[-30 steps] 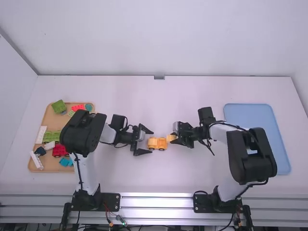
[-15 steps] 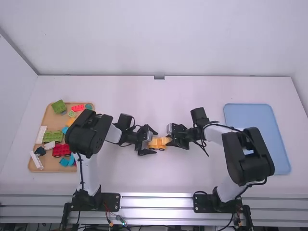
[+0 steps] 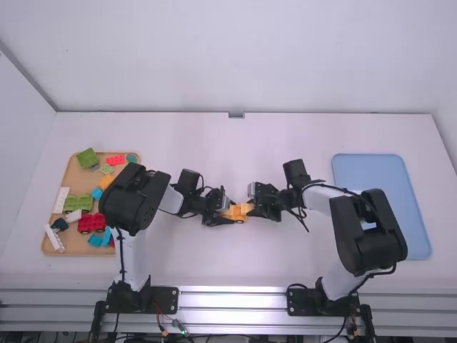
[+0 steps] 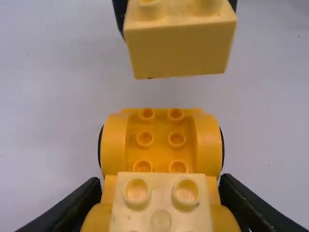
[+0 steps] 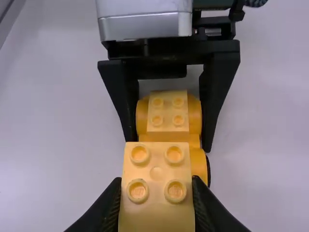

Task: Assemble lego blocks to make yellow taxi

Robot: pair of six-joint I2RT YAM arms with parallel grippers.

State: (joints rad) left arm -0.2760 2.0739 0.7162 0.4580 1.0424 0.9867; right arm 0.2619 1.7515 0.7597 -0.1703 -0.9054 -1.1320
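Left gripper [image 3: 230, 212]: pinching the base [image 4: 160, 128] between fingers
Right gripper [image 3: 252, 209]: pinching a block [image 5: 156, 188] between fingers, holding it above the base's right end

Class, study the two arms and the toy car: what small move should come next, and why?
Probably the right gripper should ease its pale yellow studded brick over the orange wheeled chassis. One end's studs are bare, the brick hangs above the table, and the left gripper already grips the chassis.
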